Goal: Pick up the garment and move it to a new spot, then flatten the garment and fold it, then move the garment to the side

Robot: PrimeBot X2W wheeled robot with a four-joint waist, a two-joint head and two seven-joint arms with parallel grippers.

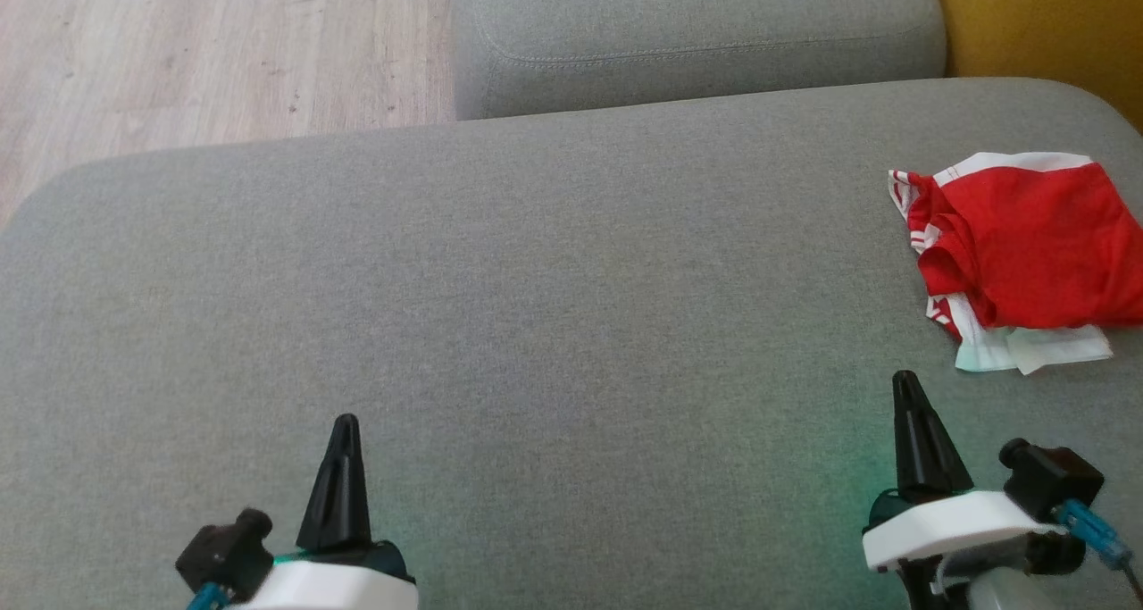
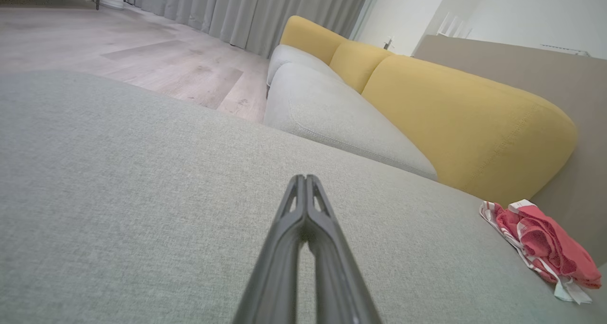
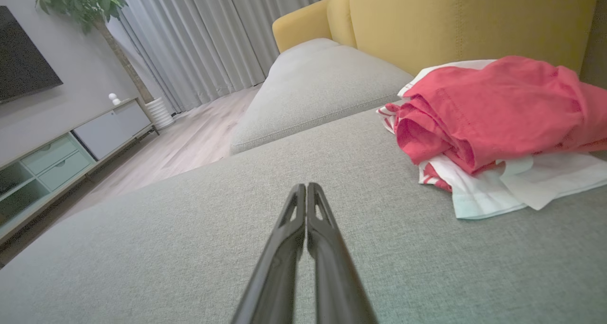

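**Soft, even light; wrist views bent and blurred at the edges**

All three views are bright and evenly lit, with no hard shadows or glare. A faint green glow tints the grey woven sofa cushion [image 1: 536, 324] just left of the right gripper [image 1: 907, 385], near its base. In both wrist views the long dark fingers [image 3: 284, 276] blur toward the bottom edge, and straight lines bow near the borders. Ahead and right of that claw, the crumpled red and white garment [image 1: 1027, 235] casts a thin soft shadow. It looks paler, washed to pink, from the wrists.
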